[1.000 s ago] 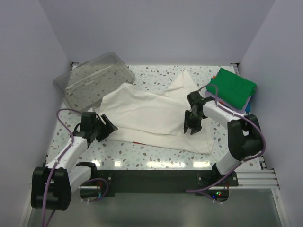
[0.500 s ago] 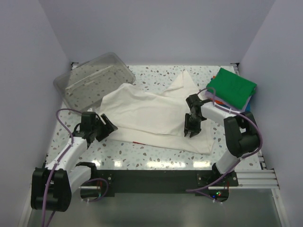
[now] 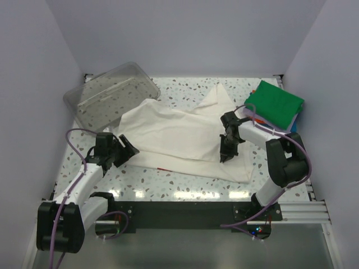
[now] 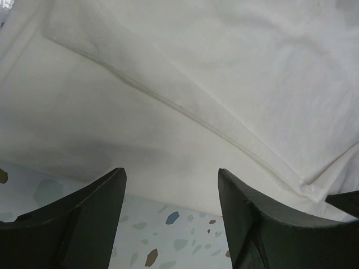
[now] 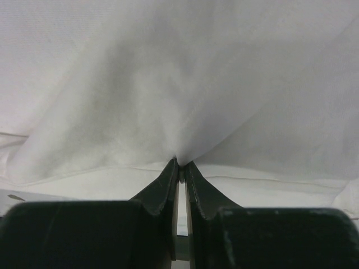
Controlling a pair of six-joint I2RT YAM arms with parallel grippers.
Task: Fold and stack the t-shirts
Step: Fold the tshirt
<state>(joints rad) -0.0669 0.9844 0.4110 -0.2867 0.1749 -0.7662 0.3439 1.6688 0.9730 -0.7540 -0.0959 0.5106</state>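
- Right wrist: right gripper (image 5: 180, 166) nips a thin tuck of cream-white t-shirt (image 5: 168, 84); may slip on lifting
- left gripper (image 4: 171, 175) gapes empty; one-sided pull could bunch it

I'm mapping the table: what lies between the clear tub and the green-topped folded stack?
The spread cream-white t-shirt fills it, the right gripper pinching a fold of it near the folded stack. The top view shows this.

A robot lab cell — plain pale-lilac walls (image 3: 185, 39) box in a speckled white table (image 3: 185, 182), black metal rail (image 3: 179, 214) along its near edge.
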